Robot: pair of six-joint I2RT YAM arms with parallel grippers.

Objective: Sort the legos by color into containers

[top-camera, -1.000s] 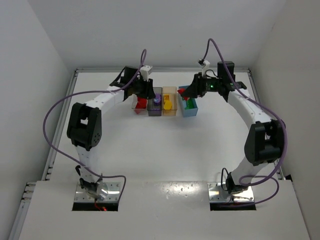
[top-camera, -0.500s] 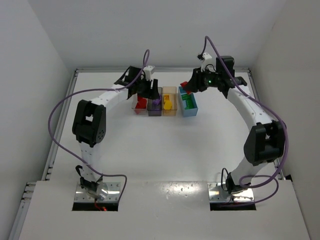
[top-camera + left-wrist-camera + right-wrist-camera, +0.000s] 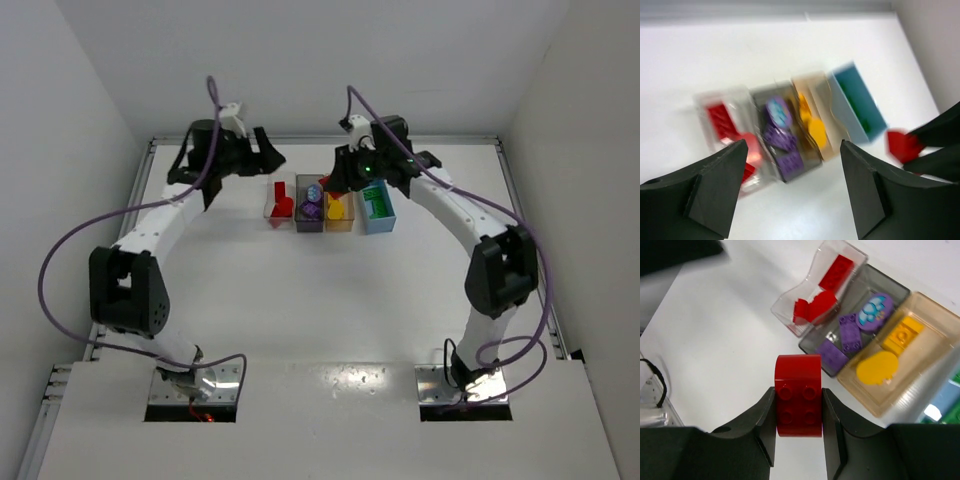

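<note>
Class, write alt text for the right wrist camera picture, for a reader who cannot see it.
The right gripper clamps a red brick between its fingers above the white table. Beyond it three bins stand side by side: a clear bin with red bricks, a grey bin with purple pieces, a tan bin with yellow pieces.

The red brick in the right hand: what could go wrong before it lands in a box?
The red brick is pinched only by its sides in the right hand, so it might slip out. The clear bin holding reds sits at the row's end; released early, the brick could land among the purple bricks in the smoky grey bin. The open left hand is near that end, so the arms might bump.
</note>
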